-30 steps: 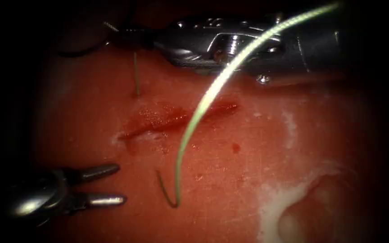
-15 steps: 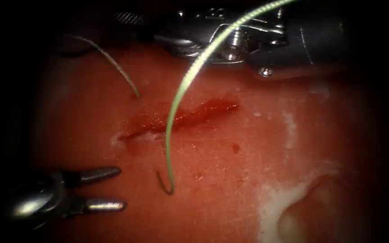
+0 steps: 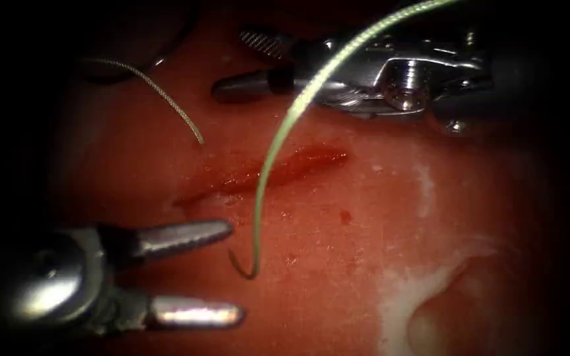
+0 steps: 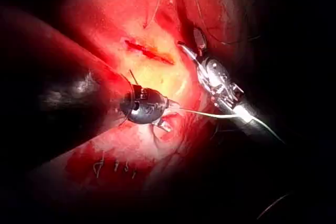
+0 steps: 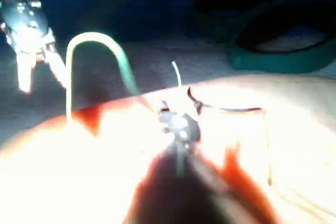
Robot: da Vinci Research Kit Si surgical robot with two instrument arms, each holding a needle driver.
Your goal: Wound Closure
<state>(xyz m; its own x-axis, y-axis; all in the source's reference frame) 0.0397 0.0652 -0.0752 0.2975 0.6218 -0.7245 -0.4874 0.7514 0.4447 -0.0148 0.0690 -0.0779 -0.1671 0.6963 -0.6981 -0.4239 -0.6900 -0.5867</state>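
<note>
Left tool [image 3: 229, 273] jaws wide open, empty; right tool [image 3: 232, 62] jaws parted, empty; thread [image 3: 278, 142] arcs over cut [image 3: 262, 173] into tissue [image 3: 364, 264]

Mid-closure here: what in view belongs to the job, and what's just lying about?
Job:
left end effector, open, empty
right end effector, open, empty
thread, entering the tissue near the cut

Lying about:
teal rings beyond the tissue
</note>
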